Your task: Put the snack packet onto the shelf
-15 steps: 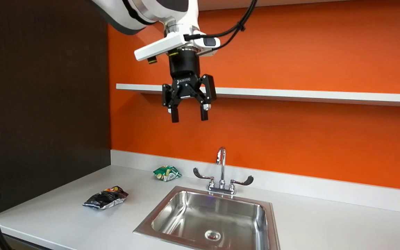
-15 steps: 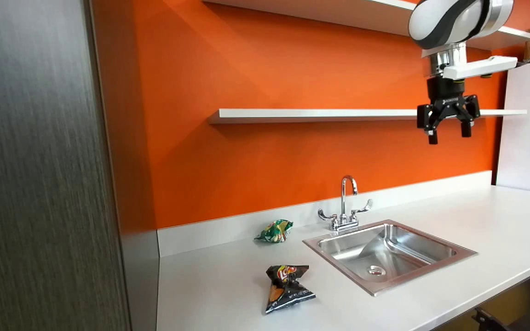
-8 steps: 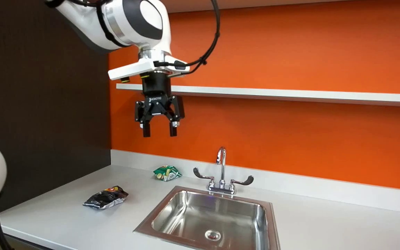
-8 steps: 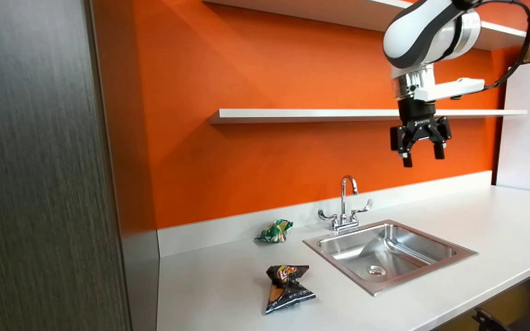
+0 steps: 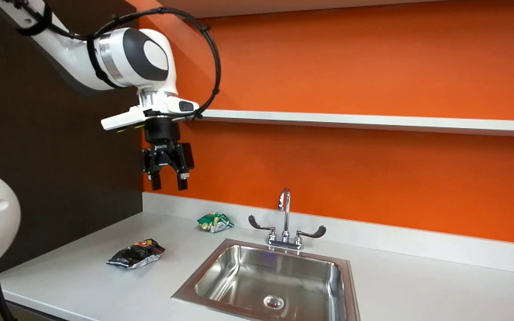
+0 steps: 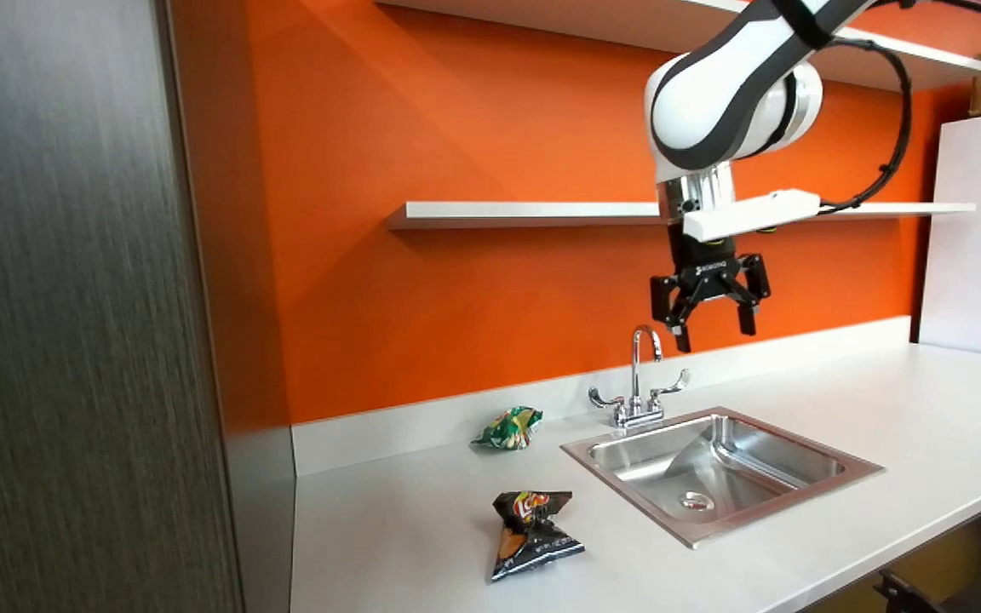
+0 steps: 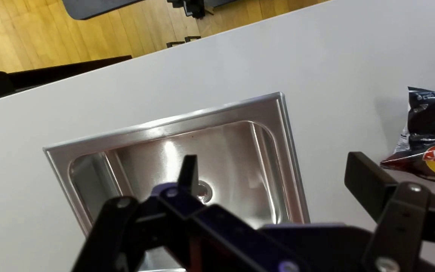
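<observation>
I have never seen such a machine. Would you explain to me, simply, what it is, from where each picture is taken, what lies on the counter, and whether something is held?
The machine is a robot arm with a black pincer at its end. Two pictures are taken from outside it, looking at the counter from different places; the third is taken from the arm itself, looking down, so you see the pincer's fingers close up, with the sink beyond them. On the counter lie a black packet and, farther back, a green packet; a tap stands behind the sink. A white shelf runs above. The pincer is open and holds nothing.
</observation>
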### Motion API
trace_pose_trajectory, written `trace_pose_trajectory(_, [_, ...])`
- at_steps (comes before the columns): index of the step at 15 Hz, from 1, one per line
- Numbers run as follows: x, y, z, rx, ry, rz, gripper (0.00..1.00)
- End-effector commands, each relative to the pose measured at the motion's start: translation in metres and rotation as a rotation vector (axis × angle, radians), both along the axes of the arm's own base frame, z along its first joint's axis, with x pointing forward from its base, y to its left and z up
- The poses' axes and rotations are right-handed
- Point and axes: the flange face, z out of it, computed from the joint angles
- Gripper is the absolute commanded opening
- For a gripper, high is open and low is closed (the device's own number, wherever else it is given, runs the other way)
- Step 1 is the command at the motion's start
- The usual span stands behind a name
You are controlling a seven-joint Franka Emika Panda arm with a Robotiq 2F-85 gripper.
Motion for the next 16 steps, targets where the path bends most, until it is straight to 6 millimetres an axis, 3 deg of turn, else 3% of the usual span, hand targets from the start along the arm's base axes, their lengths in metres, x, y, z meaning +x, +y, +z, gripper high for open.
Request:
trace_pose_trajectory(1, [0.013, 0.035, -0.032, -0.031, -0.044, -0.044, 1.0])
trace_pose_trajectory(9, [0.034, 0.099, -0.103, -0.031, -0.058, -0.125, 1.0])
trace_pose_trajectory(16, [0.049, 0.144, -0.138, 0.018, -0.033, -0.136, 1.0])
